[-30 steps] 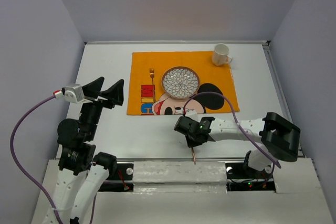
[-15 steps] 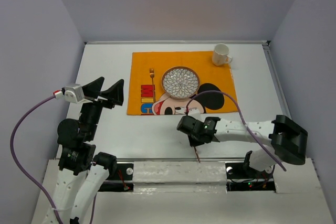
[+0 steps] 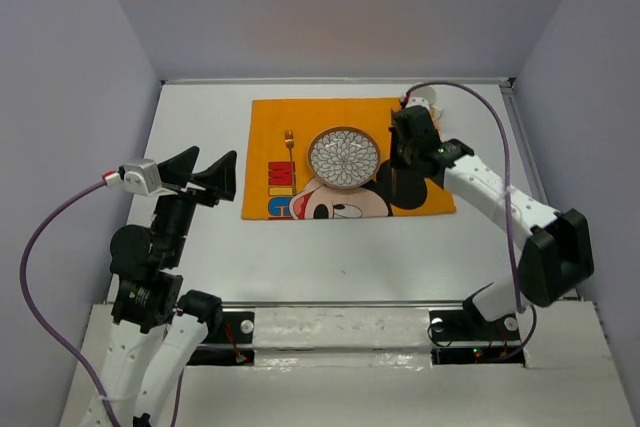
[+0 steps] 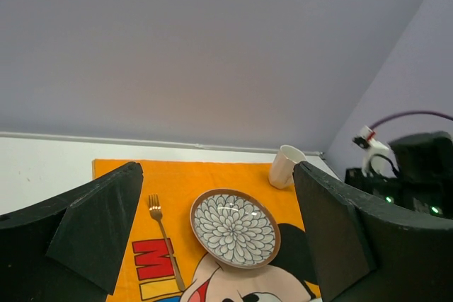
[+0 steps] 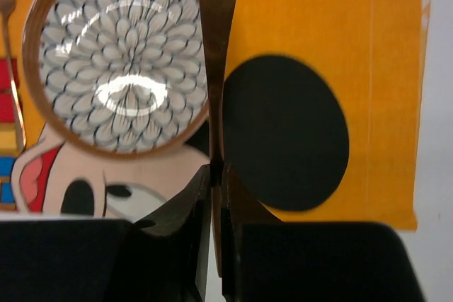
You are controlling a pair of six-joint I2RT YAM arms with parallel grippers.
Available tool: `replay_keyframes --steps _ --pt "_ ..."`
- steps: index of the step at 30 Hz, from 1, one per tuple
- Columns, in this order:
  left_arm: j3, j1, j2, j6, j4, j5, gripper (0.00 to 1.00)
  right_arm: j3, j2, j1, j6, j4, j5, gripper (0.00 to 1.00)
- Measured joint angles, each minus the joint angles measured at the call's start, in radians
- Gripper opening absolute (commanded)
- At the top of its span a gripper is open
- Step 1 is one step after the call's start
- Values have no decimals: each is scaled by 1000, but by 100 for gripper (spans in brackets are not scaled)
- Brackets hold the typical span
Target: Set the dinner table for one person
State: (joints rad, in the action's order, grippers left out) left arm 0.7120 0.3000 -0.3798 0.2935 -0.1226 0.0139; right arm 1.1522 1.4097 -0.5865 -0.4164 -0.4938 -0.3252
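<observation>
Plainly, the dinner table [image 3: 200, 127] spreads white under everything, with the orange mat [image 3: 275, 117] on its far half. The right gripper [image 5: 218, 175] hangs above the mat's right half, so the table lies below it with the cloth between; its jaws pinch nearly together on a thin copper utensil [image 5: 216, 47] (which kind cannot be told). The left gripper [image 3: 210, 172], off the mat's left edge, gapes wide and holds nothing. A patterned plate [image 3: 344, 156] sits at the mat's centre, a fork [image 3: 289, 139] on its left part.
</observation>
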Motion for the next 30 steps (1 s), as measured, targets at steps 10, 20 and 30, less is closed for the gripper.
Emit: replay_keyframes --steps 10,20,30 --pt "0 0 -5 -1 0 -1 99 254 464 227 199 103 207 0" --pt "0 -1 -13 -5 0 -1 99 368 622 290 231 89 277 0" --pt "0 -1 -18 -5 0 -3 99 381 640 311 229 52 281 0"
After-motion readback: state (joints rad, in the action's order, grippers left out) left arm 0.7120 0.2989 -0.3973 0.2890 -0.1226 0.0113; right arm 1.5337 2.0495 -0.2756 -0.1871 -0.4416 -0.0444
